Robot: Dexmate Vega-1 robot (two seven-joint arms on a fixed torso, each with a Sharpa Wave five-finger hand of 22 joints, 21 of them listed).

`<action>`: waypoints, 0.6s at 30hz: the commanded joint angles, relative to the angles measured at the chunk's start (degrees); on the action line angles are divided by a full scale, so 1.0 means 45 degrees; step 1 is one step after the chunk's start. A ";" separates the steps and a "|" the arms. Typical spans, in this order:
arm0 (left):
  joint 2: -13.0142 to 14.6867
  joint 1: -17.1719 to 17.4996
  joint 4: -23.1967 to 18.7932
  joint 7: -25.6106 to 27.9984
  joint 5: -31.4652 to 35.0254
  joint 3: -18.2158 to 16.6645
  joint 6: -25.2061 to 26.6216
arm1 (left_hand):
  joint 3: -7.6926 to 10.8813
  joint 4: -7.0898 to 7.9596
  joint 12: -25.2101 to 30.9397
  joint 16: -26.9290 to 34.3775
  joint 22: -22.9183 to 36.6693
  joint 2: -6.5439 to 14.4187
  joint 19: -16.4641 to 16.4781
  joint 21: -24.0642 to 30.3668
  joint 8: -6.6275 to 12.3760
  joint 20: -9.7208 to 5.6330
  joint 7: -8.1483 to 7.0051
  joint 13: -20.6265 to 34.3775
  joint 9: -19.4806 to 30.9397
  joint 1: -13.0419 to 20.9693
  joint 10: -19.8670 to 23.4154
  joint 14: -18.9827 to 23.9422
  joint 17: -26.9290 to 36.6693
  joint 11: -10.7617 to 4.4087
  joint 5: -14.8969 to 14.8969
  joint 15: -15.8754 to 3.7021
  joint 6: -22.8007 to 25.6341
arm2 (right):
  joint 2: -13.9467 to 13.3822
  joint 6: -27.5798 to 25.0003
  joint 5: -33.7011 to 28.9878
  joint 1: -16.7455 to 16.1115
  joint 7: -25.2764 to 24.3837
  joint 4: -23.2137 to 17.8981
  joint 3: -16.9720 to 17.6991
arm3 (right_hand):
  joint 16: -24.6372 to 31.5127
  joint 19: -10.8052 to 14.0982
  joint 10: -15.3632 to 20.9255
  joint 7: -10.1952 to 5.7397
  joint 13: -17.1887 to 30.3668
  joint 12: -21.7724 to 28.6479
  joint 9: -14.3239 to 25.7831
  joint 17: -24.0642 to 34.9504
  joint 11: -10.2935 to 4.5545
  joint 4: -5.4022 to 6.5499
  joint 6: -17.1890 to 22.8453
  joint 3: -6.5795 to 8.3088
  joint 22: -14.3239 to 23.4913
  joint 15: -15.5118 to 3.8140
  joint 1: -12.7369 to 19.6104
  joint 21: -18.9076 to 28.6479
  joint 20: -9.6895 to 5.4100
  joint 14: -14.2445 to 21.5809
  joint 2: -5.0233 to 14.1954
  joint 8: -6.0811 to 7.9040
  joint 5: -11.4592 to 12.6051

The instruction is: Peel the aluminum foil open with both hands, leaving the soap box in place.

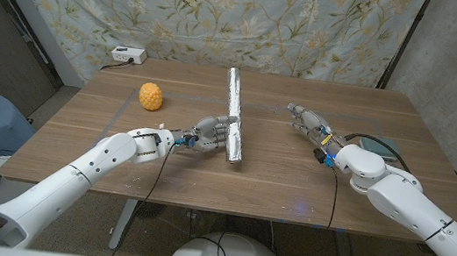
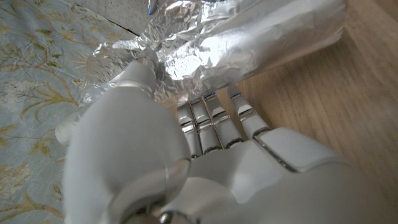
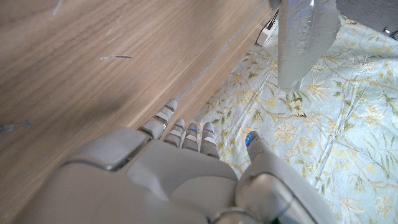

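Aluminum foil (image 1: 234, 116) is your landmark here: a long silver wrapped bundle held up above the wooden table (image 1: 362, 190) in your left hand, running from the table's middle back toward the flowered cloth (image 1: 226, 13) hanging behind. Whatever is wrapped inside is fully covered, so you can't tell what's in there.

Going big to small from the foil: the table spreads out on every side of it. Your right arm comes in well off to the foil's right, and its right hand (image 1: 306, 121) sits apart from the foil, touching nothing, fingers stretched out and a bit spread; the right wrist view shows the right hand (image 3: 180, 168) with fingers straight and nothing in them. Your left hand (image 1: 208, 131) is right up against the foil's near end, on its left side. In the left wrist view the left hand (image 2: 186, 155) has fingertips under the crinkled foil (image 2: 249, 43) and the thumb up against it, holding it.

Well left of the foil there's a small yellow bumpy ball (image 1: 151, 97), and further back left a white power strip (image 1: 127, 55).
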 commanded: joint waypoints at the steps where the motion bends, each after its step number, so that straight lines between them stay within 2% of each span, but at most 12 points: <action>1: 0.0471 0.0051 -0.0297 -0.0161 -0.0326 -0.0108 0.0371 | 0.0335 0.0223 -0.0091 -0.0026 0.0017 0.1025 0.0005 0.0066 0.2185 0.0095 0.0271 -0.0039 0.0009 -0.0047 0.0109 0.0023 0.0044 -0.0011 0.0109 0.0133 0.0225 | -0.0080 0.0084 0.0078 -0.0425 -0.0278 -0.0380 0.0119 | 0.0044 0.0047 -0.0081 0.0103 0.0065 0.0024 0.0074 0.0067 0.0039 -0.0084 0.0014 0.0016 0.0020 -0.0178 0.0198 0.0096 -0.0951 -0.0029 0.0254 0.0030 -0.0006; 9: 0.0705 -0.0130 -0.0549 -0.0136 -0.0156 0.0049 0.0542 | 0.0357 0.0217 -0.0152 -0.0040 0.0020 0.1024 -0.0013 0.0080 0.2165 0.0153 0.0305 -0.0048 -0.0015 -0.0077 0.0110 0.0032 0.0013 0.0041 0.0136 0.0196 0.0222 | -0.0291 -0.0065 0.0162 -0.0704 -0.0482 -0.0821 0.0317 | 0.0058 0.0075 -0.0065 0.0115 0.0065 0.0031 0.0074 0.0068 0.0040 -0.0102 0.0029 0.0018 0.0020 -0.0149 0.0223 0.0105 -0.0941 -0.0001 0.0271 0.0035 -0.0010; 18: 0.0802 -0.0102 -0.0764 -0.0066 -0.0178 0.0074 0.0545 | 0.0381 0.0186 -0.0253 -0.0016 0.0027 0.1073 -0.0042 0.0097 0.2121 0.0348 0.0366 -0.0018 -0.0017 -0.0051 -0.0026 0.0011 0.0037 0.0295 0.0166 0.0395 0.0139 | -0.0635 -0.0562 0.0433 -0.1055 -0.0748 -0.1536 0.0622 | 0.0066 0.0094 -0.0052 0.0137 0.0065 0.0035 0.0074 0.0067 0.0037 -0.0128 0.0046 0.0026 0.0020 -0.0116 0.0261 0.0108 -0.0917 0.0017 0.0294 0.0040 -0.0015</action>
